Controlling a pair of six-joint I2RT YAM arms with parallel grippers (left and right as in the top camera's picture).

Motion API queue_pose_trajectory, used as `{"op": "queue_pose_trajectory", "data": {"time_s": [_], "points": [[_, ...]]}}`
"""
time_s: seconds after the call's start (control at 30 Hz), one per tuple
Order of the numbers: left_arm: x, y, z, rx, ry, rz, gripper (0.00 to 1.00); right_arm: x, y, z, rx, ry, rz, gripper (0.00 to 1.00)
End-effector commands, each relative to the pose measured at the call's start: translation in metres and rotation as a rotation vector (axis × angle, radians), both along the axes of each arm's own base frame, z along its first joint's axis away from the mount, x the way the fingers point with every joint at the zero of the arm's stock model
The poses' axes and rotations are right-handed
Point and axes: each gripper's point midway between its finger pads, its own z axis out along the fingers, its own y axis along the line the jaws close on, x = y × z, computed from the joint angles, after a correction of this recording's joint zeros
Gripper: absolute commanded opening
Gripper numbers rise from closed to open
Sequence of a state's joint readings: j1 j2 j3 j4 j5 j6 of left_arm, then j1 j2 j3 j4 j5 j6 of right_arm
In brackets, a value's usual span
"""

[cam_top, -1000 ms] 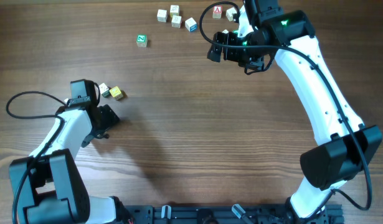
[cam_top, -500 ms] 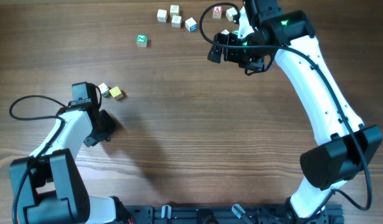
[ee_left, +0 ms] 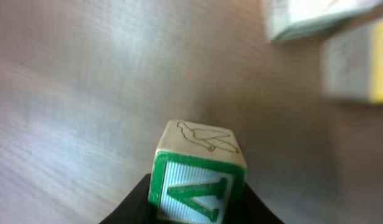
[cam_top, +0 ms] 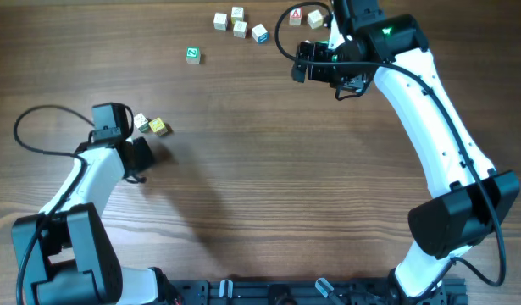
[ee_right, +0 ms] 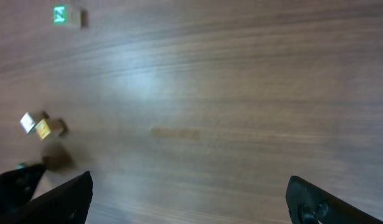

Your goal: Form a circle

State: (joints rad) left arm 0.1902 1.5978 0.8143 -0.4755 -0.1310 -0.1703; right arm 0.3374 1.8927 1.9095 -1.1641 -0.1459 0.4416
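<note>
surface: brown wood-grain table (cam_top: 243,195) fills every view | grain: runs left to right | light: soft, pale sheen on wood, faint diffuse shadows

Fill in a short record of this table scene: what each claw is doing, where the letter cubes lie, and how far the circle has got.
Left claw: shut on a pale wooden cube with a green letter
Right claw: open, holding nothing
Beside left claw: cream wooden cube and yellow-faced wooden cube, side by side
Lone cube: green-faced cube, apart from the rest
Far cluster: several pale cubes near the far edge of the brown wooden table
Circle: no ring yet
</note>
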Motion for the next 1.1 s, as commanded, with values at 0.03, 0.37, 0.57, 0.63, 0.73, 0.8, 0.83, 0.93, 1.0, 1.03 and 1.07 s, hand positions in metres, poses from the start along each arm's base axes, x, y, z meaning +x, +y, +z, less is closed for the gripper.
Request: {"op": "queue_pose_trajectory", "data": {"time_s": [0.03,0.37,0.57,0.63,0.73,0.8,0.83,0.93,1.0,1.03,1.07], "points": [[0.029,0.003,0.013,0.099,-0.057,-0.288,0.15,0.016,-0.025,0.008,-0.089,-0.078,-0.074,1.0],[0.038,-0.016,0.014,0.067,-0.093,-0.495,0.26,0.032,-0.036,0.014,-0.073,-0.125,-0.11,1.0],[0.032,-0.017,-0.013,0.036,-0.025,-0.495,0.29,0.032,-0.036,0.014,-0.072,-0.125,-0.11,1.0],[0.037,-0.016,-0.021,0.037,-0.029,-0.495,0.3,0.032,-0.036,0.014,-0.073,-0.125,-0.11,0.99],[0.042,-0.015,-0.021,0.045,-0.046,-0.495,0.31,0.032,-0.036,0.014,-0.073,-0.125,-0.11,0.99],[0.042,-0.015,-0.022,0.045,-0.045,-0.494,0.37,0.032,-0.036,0.014,-0.073,-0.125,-0.11,1.0],[0.041,-0.015,-0.022,0.045,-0.044,-0.494,0.38,0.032,-0.036,0.014,-0.072,-0.125,-0.11,1.0],[0.036,-0.016,-0.024,0.034,-0.021,-0.495,0.43,0.032,-0.036,0.014,-0.073,-0.126,-0.11,1.0],[0.035,-0.016,-0.024,0.032,-0.018,-0.495,0.47,0.032,-0.036,0.014,-0.072,-0.125,-0.11,1.0],[0.035,-0.016,-0.024,0.032,-0.018,-0.495,0.49,0.032,-0.036,0.014,-0.073,-0.125,-0.11,1.0],[0.035,-0.016,-0.024,0.032,-0.018,-0.495,0.5,0.032,-0.036,0.014,-0.073,-0.125,-0.11,1.0]]}}
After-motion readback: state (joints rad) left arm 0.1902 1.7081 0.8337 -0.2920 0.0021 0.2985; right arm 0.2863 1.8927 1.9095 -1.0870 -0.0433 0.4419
